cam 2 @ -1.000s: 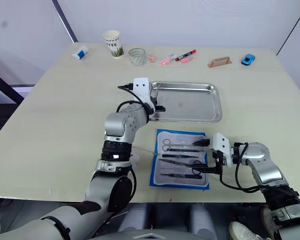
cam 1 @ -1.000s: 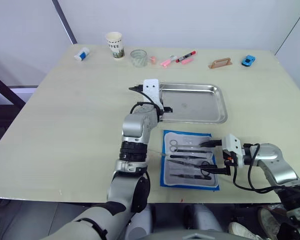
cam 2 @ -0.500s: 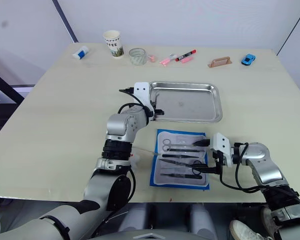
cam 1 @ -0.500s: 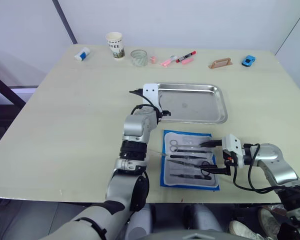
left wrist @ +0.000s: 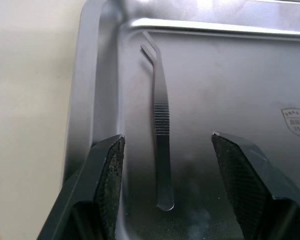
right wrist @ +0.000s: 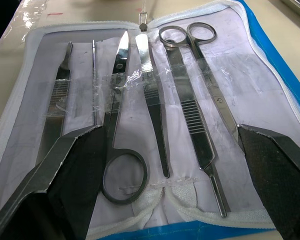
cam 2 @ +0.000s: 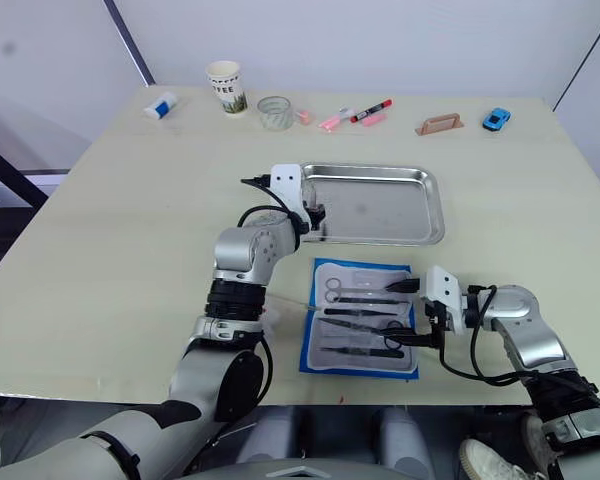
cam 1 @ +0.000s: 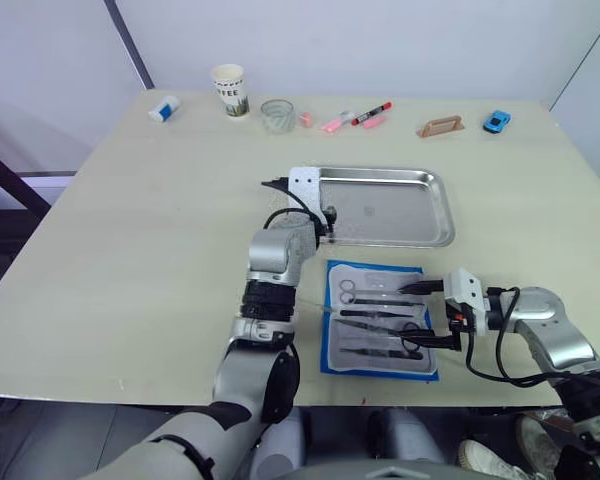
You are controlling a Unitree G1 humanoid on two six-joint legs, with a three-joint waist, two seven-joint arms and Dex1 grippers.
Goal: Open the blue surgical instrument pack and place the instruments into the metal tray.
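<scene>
The left gripper (left wrist: 165,200) hangs half open over the metal tray (cam 1: 435,222), tweezers (left wrist: 160,120) lying between its fingers. The right gripper (right wrist: 165,200), spread empty, straddles the opened blue surgical instrument pack (right wrist: 285,95).

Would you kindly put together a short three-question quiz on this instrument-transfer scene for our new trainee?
1. True or false: the blue surgical instrument pack lies open on the table.
2. Which instrument already lies in the metal tray? A) scissors B) tweezers C) a scalpel
3. Fill in: the left gripper hangs over the tray with its fingers ____.

Key
1. True. Its whitish lining faces up, with scissors and other instruments in the clear pockets, and the right gripper sits open at the pack's edge.
2. B. The tweezers lie flat on the tray floor near one end wall.
3. Open, one finger on each side of the tweezers, not touching them.
</scene>
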